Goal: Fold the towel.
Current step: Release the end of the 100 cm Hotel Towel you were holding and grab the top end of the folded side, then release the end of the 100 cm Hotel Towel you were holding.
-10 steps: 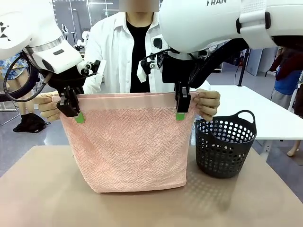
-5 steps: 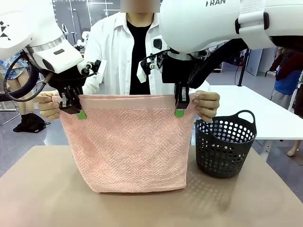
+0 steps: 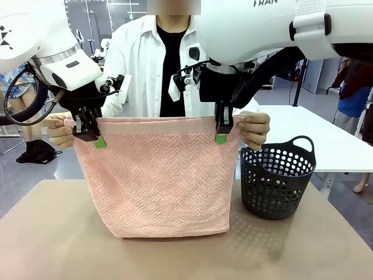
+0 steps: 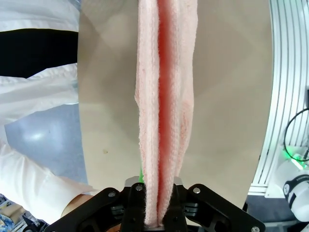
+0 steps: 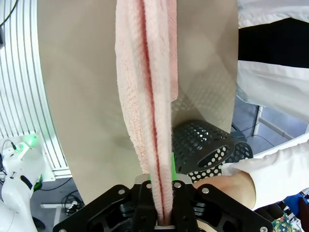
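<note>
The towel (image 3: 154, 181) is hanging upright over the counter (image 3: 52, 239), doubled into two layers. Its smooth border band is running level across the top, and its lower edge is reaching down to the counter surface. Its long axis is lying side to side, with the broad face turning toward the robot.

The left claw (image 3: 93, 139) is clenching the top edge near the towel's left corner, and the right claw (image 3: 221, 135) is clenching it near the right corner. In both wrist views the fingers are pinching the two layers together.

A person's hand (image 3: 58, 129) is holding the corner just beside the left claw, and the person's other hand (image 3: 255, 128) is holding the corner just beside the right claw. A black perforated basket (image 3: 277, 184) is standing on the counter just right of the towel. The letters "RAN" (image 3: 266, 3) are showing on the right arm's white casing.
</note>
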### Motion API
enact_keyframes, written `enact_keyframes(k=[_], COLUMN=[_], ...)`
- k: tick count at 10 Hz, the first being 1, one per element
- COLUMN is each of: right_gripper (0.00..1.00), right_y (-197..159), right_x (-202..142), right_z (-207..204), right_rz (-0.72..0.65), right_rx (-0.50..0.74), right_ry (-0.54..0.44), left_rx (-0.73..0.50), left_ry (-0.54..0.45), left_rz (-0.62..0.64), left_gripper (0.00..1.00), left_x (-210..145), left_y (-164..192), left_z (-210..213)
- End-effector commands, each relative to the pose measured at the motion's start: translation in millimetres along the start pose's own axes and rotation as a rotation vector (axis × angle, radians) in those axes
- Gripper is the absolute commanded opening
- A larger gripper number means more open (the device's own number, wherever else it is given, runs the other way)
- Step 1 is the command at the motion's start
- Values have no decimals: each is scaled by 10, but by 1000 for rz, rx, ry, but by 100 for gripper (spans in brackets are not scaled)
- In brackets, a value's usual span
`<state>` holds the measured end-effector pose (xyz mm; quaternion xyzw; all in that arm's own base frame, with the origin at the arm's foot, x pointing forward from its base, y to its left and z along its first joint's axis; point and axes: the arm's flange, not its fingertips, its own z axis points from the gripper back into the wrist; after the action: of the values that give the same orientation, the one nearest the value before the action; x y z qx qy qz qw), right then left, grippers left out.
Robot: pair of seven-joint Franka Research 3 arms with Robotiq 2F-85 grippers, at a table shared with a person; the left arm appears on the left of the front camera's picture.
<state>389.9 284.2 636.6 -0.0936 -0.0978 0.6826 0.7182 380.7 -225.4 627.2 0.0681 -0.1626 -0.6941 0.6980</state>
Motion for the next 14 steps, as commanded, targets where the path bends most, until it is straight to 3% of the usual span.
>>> enact_keyframes(k=[1, 14], right_gripper=[0, 0], right_y=[3, 3], right_x=[0, 0], right_z=[3, 3], right_rz=[1, 1], right_rx=[-2, -2], right_ry=[1, 1], left_rx=[4, 4], left_ry=[-1, -1], left_rz=[2, 2], left_gripper=[0, 0], left_x=[2, 2], left_y=[4, 4], left_z=[4, 4])
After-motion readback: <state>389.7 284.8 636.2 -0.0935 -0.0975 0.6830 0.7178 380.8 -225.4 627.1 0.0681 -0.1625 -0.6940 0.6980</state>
